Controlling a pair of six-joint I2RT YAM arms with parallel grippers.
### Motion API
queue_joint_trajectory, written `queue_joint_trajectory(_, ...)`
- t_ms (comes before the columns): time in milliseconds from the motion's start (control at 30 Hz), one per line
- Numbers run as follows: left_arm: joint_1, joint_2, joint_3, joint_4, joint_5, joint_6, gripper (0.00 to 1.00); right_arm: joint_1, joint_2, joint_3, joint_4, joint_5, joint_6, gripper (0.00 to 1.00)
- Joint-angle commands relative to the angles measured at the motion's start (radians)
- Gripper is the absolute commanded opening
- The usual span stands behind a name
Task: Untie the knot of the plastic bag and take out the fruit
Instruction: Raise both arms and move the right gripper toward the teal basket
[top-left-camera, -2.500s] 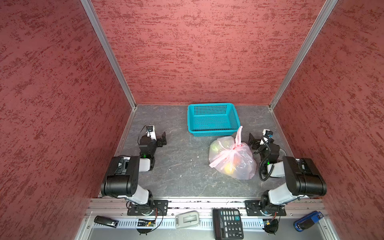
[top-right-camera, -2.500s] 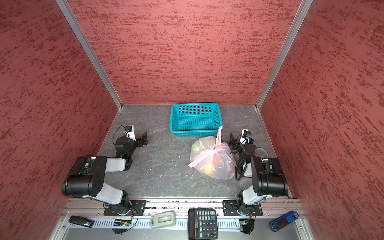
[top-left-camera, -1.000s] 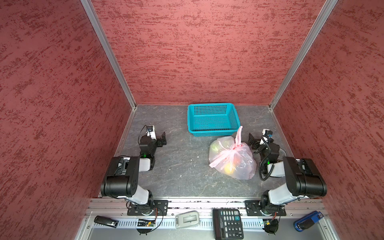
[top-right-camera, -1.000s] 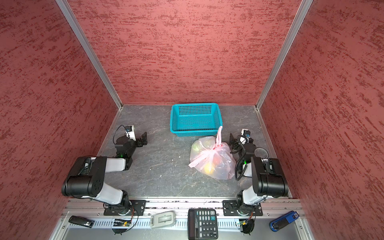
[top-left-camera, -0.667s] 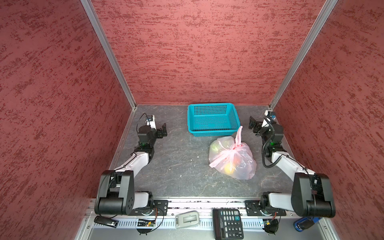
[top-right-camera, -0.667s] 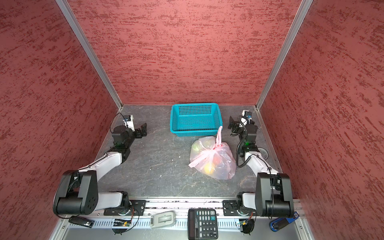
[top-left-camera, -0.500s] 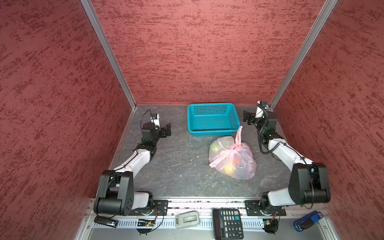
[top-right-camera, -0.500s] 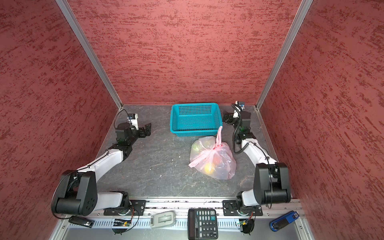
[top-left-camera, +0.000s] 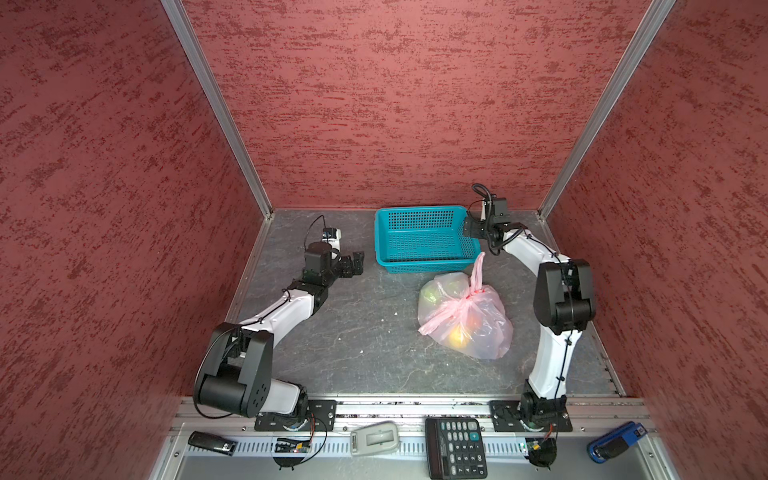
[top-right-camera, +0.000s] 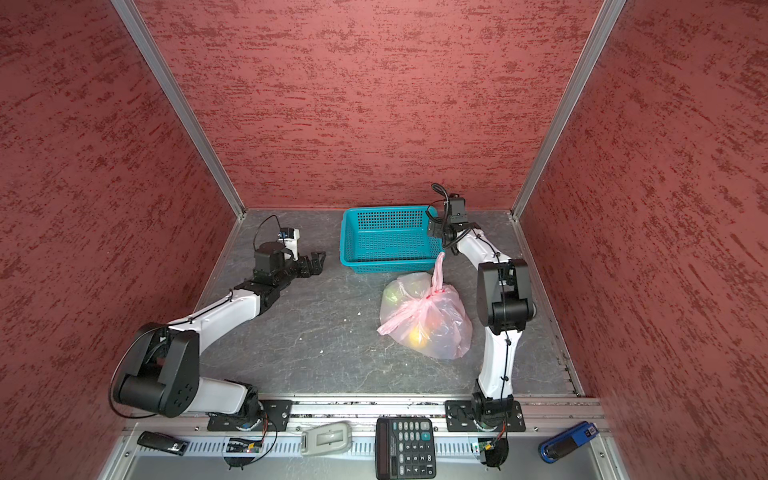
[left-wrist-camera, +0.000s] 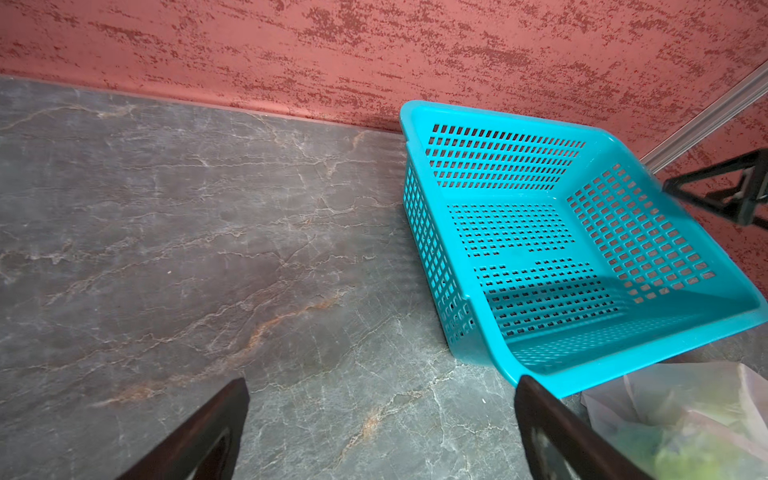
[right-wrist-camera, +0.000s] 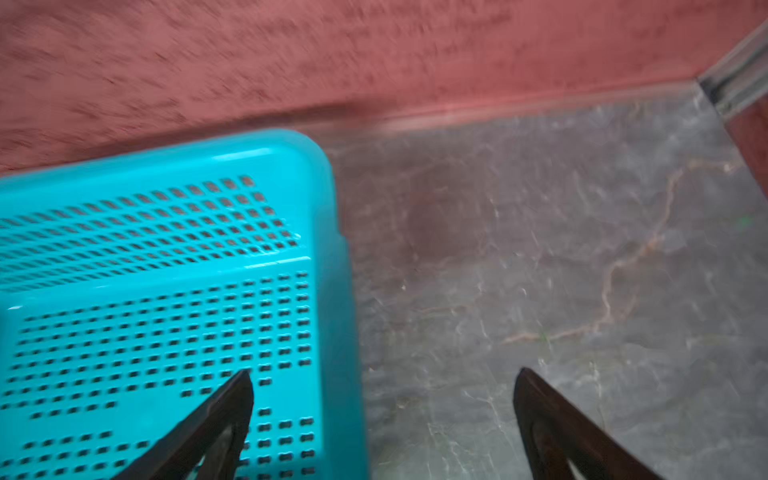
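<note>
The pale-pink plastic bag (top-left-camera: 478, 332) (top-right-camera: 440, 336) lies on the grey table, right of centre and just in front of the basket. Its knot (top-left-camera: 471, 296) (top-right-camera: 430, 296) is tied, and one pink tail (top-left-camera: 478, 268) stands up from it. Yellow fruit (top-left-camera: 457, 337) and green fruit (top-left-camera: 432, 293) show through the film. My left gripper (top-left-camera: 358, 262) (top-right-camera: 319, 258) (left-wrist-camera: 380, 386) hovers open and empty left of the basket; a corner of the bag (left-wrist-camera: 685, 415) shows in the left wrist view. My right gripper (top-left-camera: 468, 227) (top-right-camera: 432, 229) (right-wrist-camera: 382, 378) is open over the basket's right rim, behind the bag.
A teal perforated basket (top-left-camera: 424, 268) (left-wrist-camera: 582, 368) (right-wrist-camera: 345, 311) stands empty against the back wall. Red walls close in three sides. On the front rail lie a calculator (top-left-camera: 455, 446), a grey device (top-left-camera: 374, 436), a blue object (top-left-camera: 615, 442) and a black one (top-left-camera: 212, 442).
Both arms have unfolded from near the front and reached back: the left gripper toward the basket's left side, the right gripper to the basket's right rim. The bag has not moved.
</note>
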Motion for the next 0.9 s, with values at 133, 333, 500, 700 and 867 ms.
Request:
queue_joint_trajectory(133, -0.001, -0.017, 0.0, -0.028, 0.01, -0.005, 1.0, -0.042, -0.009, -0.012, -0.097, 0.144, 0.117, 0.99)
queue_joint_trajectory(333, -0.001, -0.003, 0.011, -0.031, 0.019, -0.004, 1.0, -0.061, -0.055, -0.068, -0.141, 0.196, 0.153, 0.99)
queue_joint_trajectory(500, -0.001, 0.009, 0.019, -0.038, 0.026, -0.009, 1.0, -0.03, -0.152, -0.099, -0.102, 0.103, -0.014, 0.99)
queue_joint_trajectory(700, -0.003, 0.004, 0.015, -0.049, 0.033, -0.015, 1.0, 0.025, -0.247, -0.029, -0.173, -0.055, -0.258, 0.99)
queue_joint_trajectory(867, -0.006, -0.005, 0.004, -0.049, 0.035, -0.027, 1.0, 0.124, -0.242, 0.022, -0.264, -0.239, -0.461, 0.99)
